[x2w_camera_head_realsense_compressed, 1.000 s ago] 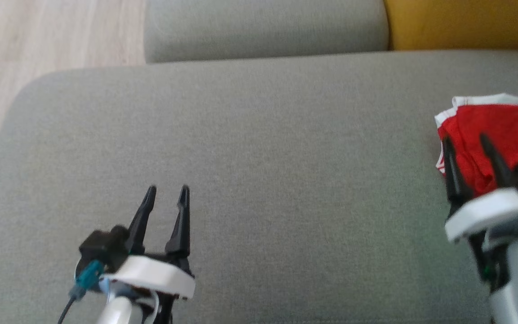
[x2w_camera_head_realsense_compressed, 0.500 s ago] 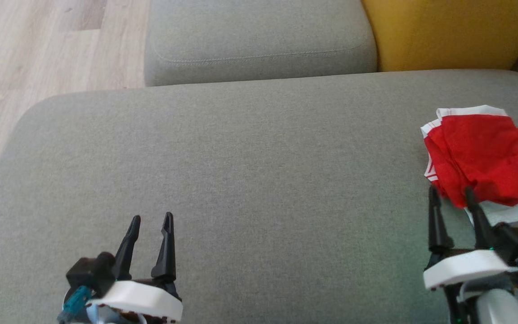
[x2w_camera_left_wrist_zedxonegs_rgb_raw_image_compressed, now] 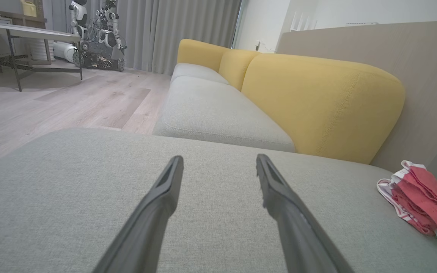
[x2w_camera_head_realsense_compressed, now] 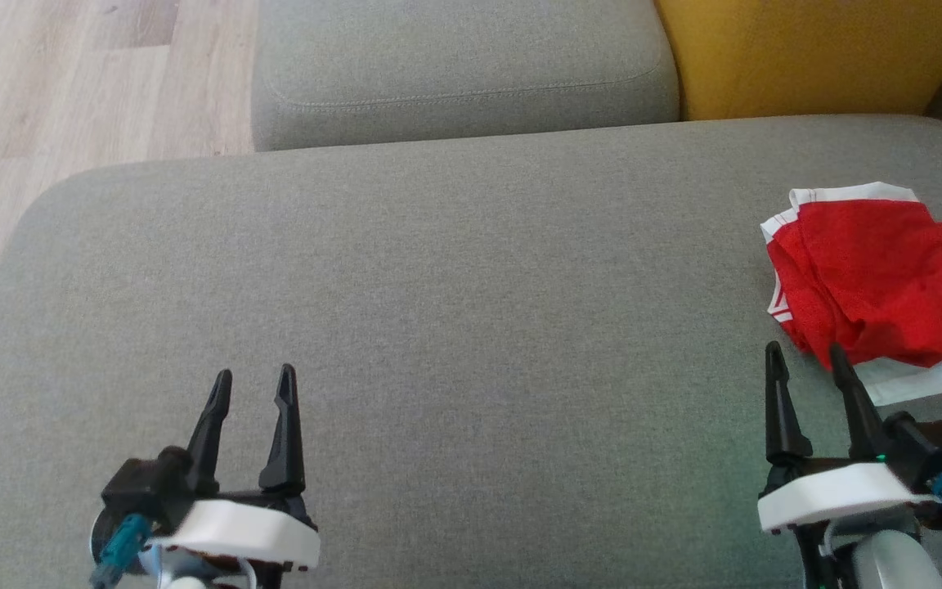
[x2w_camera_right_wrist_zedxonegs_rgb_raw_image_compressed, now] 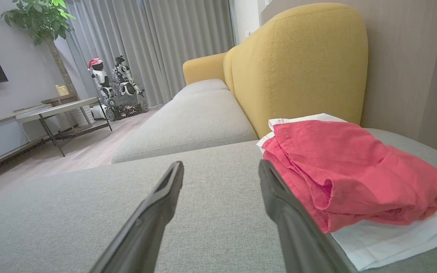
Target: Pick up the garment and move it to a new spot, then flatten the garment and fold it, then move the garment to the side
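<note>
The garment (x2w_camera_head_realsense_compressed: pixel 872 278) lies as a loosely folded stack at the far right of the seat (x2w_camera_head_realsense_compressed: pixel 471 270), near the yellow backrest (x2w_camera_head_realsense_compressed: pixel 806 57). This appears to be its set-aside position.

Material: thin red fabric, softly creased, with white trim and a white layer beneath.

Seat: coarse grey weave, rounded edges.

Right gripper (x2w_camera_head_realsense_compressed: pixel 805 350): wide, empty, just beside the garment's near edge.

Left gripper (x2w_camera_head_realsense_compressed: pixel 254 372): wide, empty, well apart.

Grey sofa seat (x2w_camera_head_realsense_compressed: pixel 438 286), yellow backrest (x2w_camera_head_realsense_compressed: pixel 806 57), pale wood floor (x2w_camera_head_realsense_compressed: pixel 70 82), grey curtains (x2w_camera_right_wrist_zedxonegs_rgb_raw_image_compressed: pixel 146 45), potted plant (x2w_camera_right_wrist_zedxonegs_rgb_raw_image_compressed: pixel 40 19)
</note>
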{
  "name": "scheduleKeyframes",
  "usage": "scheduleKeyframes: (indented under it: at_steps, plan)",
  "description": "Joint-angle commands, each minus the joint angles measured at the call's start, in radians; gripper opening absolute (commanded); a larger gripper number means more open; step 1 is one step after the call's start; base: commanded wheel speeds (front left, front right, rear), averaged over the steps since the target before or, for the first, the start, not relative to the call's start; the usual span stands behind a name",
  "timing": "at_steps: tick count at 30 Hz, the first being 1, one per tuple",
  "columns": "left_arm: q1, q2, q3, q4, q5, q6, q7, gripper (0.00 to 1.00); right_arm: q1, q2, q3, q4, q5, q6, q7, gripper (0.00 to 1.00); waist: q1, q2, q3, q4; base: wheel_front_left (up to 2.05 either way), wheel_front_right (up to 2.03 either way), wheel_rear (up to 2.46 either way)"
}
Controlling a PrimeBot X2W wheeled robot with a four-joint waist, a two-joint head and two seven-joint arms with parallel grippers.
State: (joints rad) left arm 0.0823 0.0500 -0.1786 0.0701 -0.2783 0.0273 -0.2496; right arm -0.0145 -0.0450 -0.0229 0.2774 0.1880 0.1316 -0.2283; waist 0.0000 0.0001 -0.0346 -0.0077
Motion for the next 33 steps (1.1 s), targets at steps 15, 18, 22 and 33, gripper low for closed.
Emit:
scheduleKeyframes:
  at_steps: [15,18,22,33]
  plan:
    - [-0.014,0.0,0.076,-0.074,-0.038,-0.039,-0.012,1.0,-0.043,-0.005,0.031,-0.02,0.004,-0.001,-0.026,1.0,0.0,-0.0001,-0.003,-0.002,0.0,0.0,0.0]
    - [-0.012,0.0,0.083,-0.074,-0.037,-0.036,-0.012,1.0,-0.044,-0.005,0.034,-0.018,0.005,-0.001,-0.027,1.0,0.0,-0.0001,-0.003,-0.001,0.0,0.0,0.0]
    - [-0.01,0.0,0.088,-0.075,-0.039,-0.032,-0.012,1.0,-0.045,-0.005,0.039,-0.016,0.001,-0.001,-0.029,1.0,0.0,-0.0001,-0.002,0.001,0.0,0.0,0.0]
    - [0.046,-0.001,0.057,0.024,-0.093,-0.037,0.005,0.0,0.018,0.001,0.014,0.062,0.017,0.0,-0.012,0.0,0.0,-0.0001,-0.003,0.001,0.0,0.0,0.0]
